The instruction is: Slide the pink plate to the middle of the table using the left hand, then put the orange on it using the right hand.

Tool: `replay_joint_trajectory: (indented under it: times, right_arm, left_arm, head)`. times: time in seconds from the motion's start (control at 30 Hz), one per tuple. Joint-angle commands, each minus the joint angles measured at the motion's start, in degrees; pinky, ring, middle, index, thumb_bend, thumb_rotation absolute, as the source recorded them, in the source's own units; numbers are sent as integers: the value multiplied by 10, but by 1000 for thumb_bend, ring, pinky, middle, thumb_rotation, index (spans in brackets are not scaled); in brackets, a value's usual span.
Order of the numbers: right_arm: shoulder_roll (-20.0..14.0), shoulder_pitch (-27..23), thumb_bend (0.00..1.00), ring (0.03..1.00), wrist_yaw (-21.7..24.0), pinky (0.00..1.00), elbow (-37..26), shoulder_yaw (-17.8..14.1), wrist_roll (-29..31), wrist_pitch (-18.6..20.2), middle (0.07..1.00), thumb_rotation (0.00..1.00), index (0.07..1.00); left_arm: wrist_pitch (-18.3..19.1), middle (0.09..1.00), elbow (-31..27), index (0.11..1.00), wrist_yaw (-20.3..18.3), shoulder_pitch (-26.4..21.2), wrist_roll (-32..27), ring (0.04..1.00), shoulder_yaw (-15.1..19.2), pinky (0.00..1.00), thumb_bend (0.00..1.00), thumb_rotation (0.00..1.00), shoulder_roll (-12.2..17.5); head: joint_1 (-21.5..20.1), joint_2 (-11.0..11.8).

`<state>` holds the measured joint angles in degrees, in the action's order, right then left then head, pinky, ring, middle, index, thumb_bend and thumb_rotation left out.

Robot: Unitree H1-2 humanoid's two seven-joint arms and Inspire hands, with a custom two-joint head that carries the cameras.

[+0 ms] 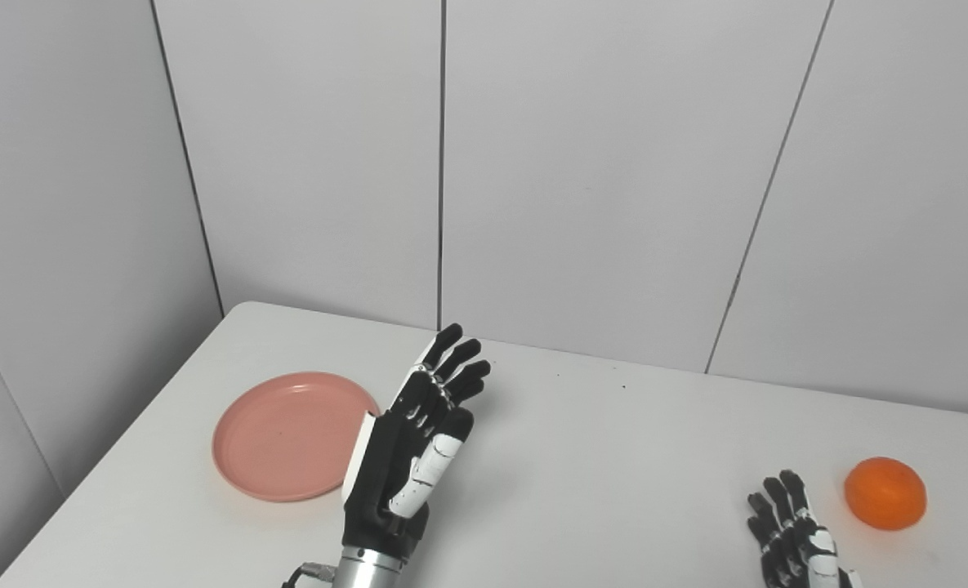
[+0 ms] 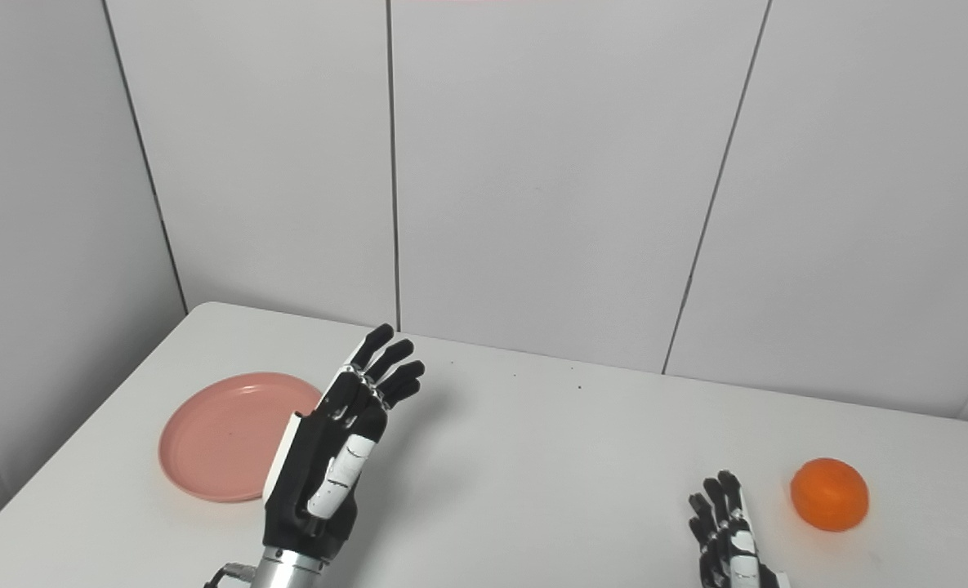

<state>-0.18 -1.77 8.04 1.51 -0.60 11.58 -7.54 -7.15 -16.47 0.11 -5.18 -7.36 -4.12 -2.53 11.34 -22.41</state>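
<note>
Fingers [image 1: 451, 363] of the left hand [image 1: 410, 445] reach up and forward, slightly apart, holding nothing. Beneath everything lies the white table [image 1: 598, 457]. On its left side sits the pink plate [image 1: 287, 437], its right rim hidden behind that hand, contact unclear. Low at the right, the right hand [image 1: 794, 535] spreads its fingers, empty, just left of the orange [image 1: 885, 492].

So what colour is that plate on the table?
The plate is a plain salmon pink, with no pattern. It shows best in the left eye view.
</note>
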Motion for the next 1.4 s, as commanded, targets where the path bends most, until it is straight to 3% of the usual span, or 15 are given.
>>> replay_joint_trajectory:
  times: [0.0, 0.23, 0.63, 0.8, 0.93, 1.1, 1.3, 1.37]
  right_arm:
    - [6, 50, 792, 959, 0, 1000, 61, 0, 0, -5, 976, 1000, 1000]
    - [5, 49, 775, 960, 2, 1000, 63, 0, 0, -8, 977, 1000, 1000]
    - [9, 49, 773, 958, -1, 1000, 65, 1, -4, -5, 977, 1000, 1000]
    - [12, 48, 781, 949, -6, 992, 64, 1, -7, -4, 967, 1000, 1000]
    - [12, 47, 779, 949, -7, 993, 65, 2, -5, -3, 968, 1000, 1000]
    - [12, 47, 763, 953, -7, 992, 67, 4, -7, -6, 969, 1000, 1000]
    - [12, 47, 772, 947, -9, 988, 68, 3, -9, -6, 966, 1000, 1000]
    - [12, 47, 770, 949, -9, 982, 68, 3, -9, -6, 967, 1000, 999]
  left_arm:
    - [2, 855, -17, 840, -8, -21, -6, 841, 7, 846, 870, 636, 7]
    - [26, 858, -20, 848, -16, -54, -30, 841, 46, 813, 948, 683, 43]
    - [96, 911, -35, 902, -29, -93, -84, 904, 101, 856, 902, 752, 111]
    - [108, 937, -28, 931, -38, -98, -108, 928, 117, 911, 881, 752, 130]
    - [128, 937, -25, 933, -34, -98, -110, 930, 125, 889, 893, 765, 141]
    - [122, 950, -3, 944, -43, -94, -105, 955, 136, 980, 885, 777, 160]
    - [126, 957, 19, 970, -44, -101, -109, 962, 156, 994, 901, 756, 183]
    - [123, 912, 30, 959, -45, -105, -108, 951, 162, 992, 910, 737, 192]
  head:
    - [-1, -1]
    - [-2, -3]
    - [-4, -2]
    - [-6, -4]
    - [-6, -2]
    - [-7, -2]
    - [-9, -3]
    - [-9, -3]
